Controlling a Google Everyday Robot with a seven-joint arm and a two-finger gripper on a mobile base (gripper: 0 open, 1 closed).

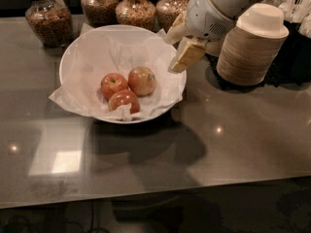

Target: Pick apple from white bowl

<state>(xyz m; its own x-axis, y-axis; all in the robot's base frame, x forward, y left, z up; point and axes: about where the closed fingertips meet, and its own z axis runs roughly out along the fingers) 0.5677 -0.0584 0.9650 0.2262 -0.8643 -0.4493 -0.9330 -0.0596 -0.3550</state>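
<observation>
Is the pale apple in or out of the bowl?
In: the apple lies inside the white bowl; the tool hovers over its rim.

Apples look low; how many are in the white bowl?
3, in the white bowl: the apple right, left apple, front apple; none seems hidden. Pincer hovers at its right rim.

I had the arm reaching in from the upper right of the view, its white wrist bent downward. The gripper hung below it, tan, slanted down and leftward, seemingly touching nothing.
</observation>
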